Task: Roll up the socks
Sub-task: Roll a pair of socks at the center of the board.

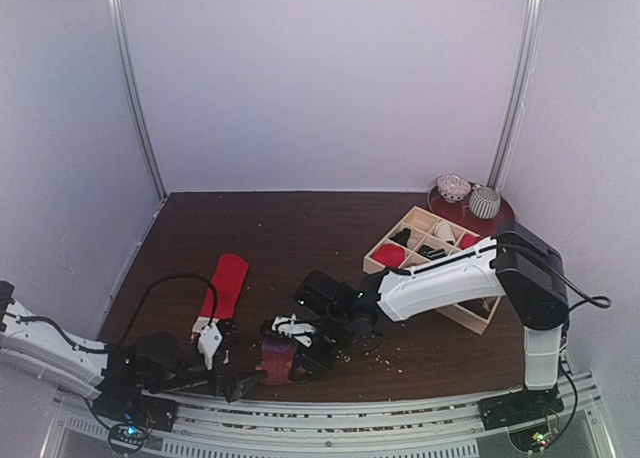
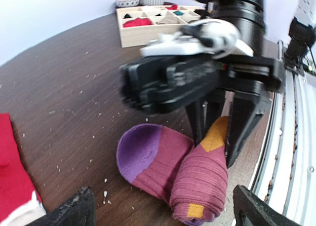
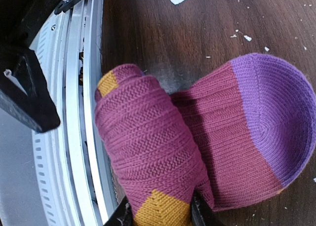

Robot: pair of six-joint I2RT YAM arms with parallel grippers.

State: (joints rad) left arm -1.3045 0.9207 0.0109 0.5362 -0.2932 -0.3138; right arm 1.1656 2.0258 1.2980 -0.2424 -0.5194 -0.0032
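Here's the dark worktop with the right arm stretched low across it, and that reach is the biggest worry. Its black wrist fills the left wrist view, so the two arms are crowded into the same near corner, and any careless swing could knock one into the other. The red sock lies flat and untouched off to the left, well apart from the action, so in my judgement half the job is not yet started. Now to the magenta sock: it's partly rolled, a fat cylinder lying just beside the metal rail at the near edge, with the purple toe flat on the wood. One nudge the wrong way and that roll could tip onto the rail. The right claw is pressed in on the orange cuff at the end of the roll, pinching fabric. The knit looks springy, so I reckon the turns would loosen if it let go before the toe is wrapped. The left claw is spread wide, holding nothing, with its fingers framing the roll. If it shut now it could catch the other claw's fingers rather than the sock.
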